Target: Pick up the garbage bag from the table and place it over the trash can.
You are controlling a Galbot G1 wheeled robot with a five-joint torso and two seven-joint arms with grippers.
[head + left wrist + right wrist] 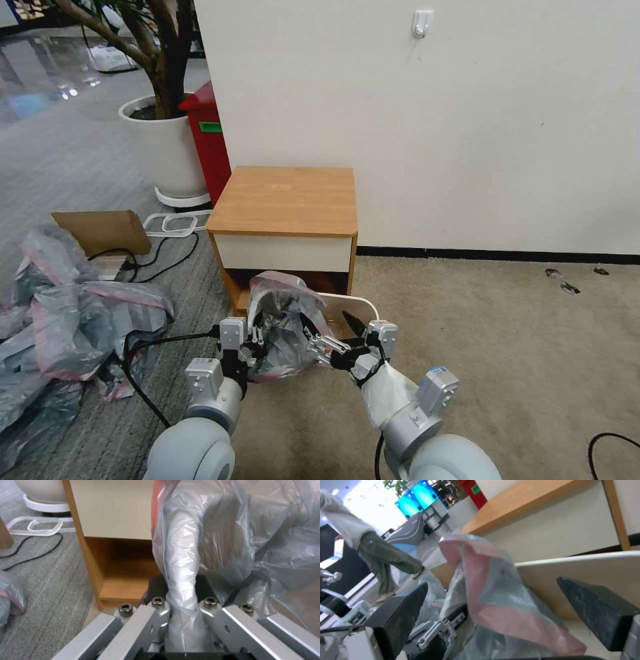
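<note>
The garbage bag [283, 327], grey and crinkly with a pink band, hangs bunched in front of the table [287, 200], over the left part of the trash can [357, 305]. My left gripper [255, 339] is shut on the trash can's rim with the garbage bag [181, 562] over it, which runs between the pads of the left gripper [181, 592]. My right gripper [333, 330] is open just right of the bag. In the right wrist view the right gripper [491, 585] has its black fingers [400, 615] wide apart around the bag's pink band [493, 600], with the trash can's cream rim [580, 560] behind.
A heap of similar grey-pink bags [67, 327] lies on the floor at left, with a cardboard piece [103, 230] and cables [157, 253] beside it. A red bin [210, 140] and a white plant pot [163, 147] stand behind the table. Open carpet lies to the right.
</note>
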